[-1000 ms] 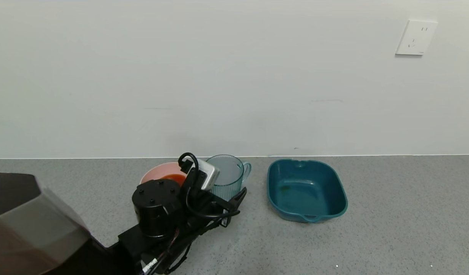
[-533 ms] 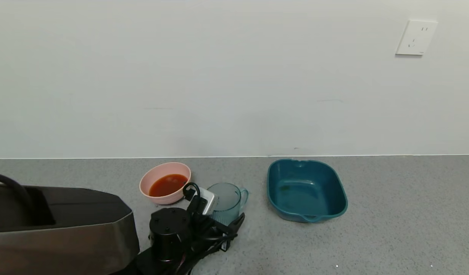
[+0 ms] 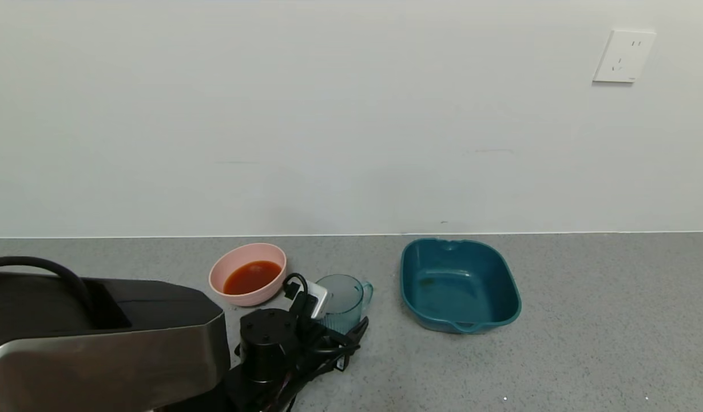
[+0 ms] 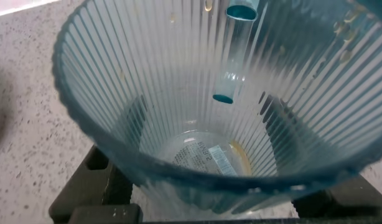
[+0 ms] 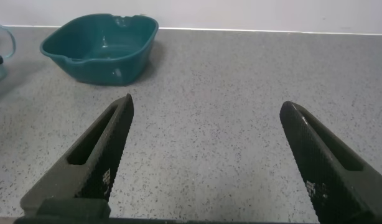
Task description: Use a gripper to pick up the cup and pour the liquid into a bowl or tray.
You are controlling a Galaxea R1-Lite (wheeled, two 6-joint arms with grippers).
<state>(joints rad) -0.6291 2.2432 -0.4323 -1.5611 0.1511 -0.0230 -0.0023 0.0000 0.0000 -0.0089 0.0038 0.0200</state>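
Now the left pincer, grasping the emptied cup, should release only once it stands flat on the bench; the right pincer idles released.

A small label under the cup base is too blurred to read.

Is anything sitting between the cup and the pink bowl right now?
Nothing but the left gripper does. The cup, held upright and emptied by the left gripper, stands just beside the pink bowl, which already holds the orange-red liquid; only part of the gripper is between them.
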